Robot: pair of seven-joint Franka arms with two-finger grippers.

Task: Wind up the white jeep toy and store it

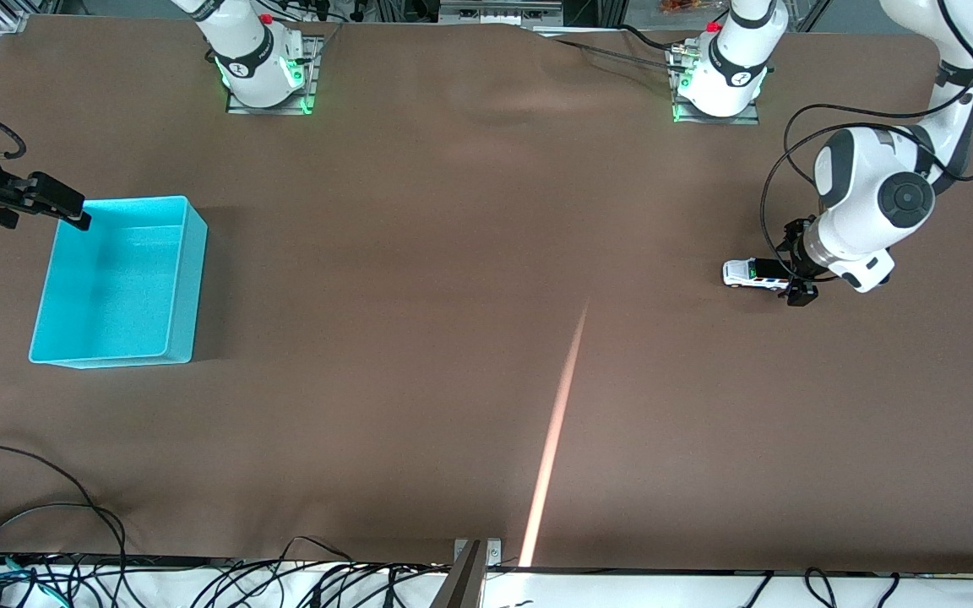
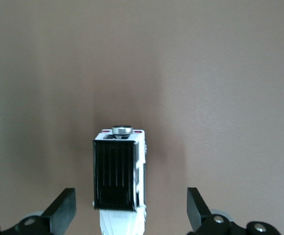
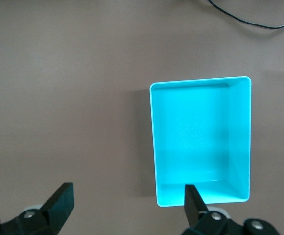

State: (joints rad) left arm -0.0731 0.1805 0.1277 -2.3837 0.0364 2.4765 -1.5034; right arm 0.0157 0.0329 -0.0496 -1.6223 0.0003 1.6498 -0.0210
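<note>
The white jeep toy (image 1: pixel 750 273), white with a black roof, stands on the brown table at the left arm's end. My left gripper (image 1: pixel 794 270) is low at the jeep's end. In the left wrist view the jeep (image 2: pixel 115 171) lies between the fingers of my left gripper (image 2: pixel 130 203), which is open, with a clear gap on each side. The cyan bin (image 1: pixel 187 287) stands at the right arm's end, and nothing shows in it. My right gripper (image 1: pixel 60 203) hangs open and empty over the bin's edge, and the right wrist view shows it (image 3: pixel 127 196) beside the bin (image 3: pixel 201 84).
The brown cloth covers the table, with a bright streak of light (image 1: pixel 556 431) across the middle. Several cables (image 1: pixel 47 507) lie along the edge nearest the front camera. The arm bases (image 1: pixel 267 76) stand at the table's robot edge.
</note>
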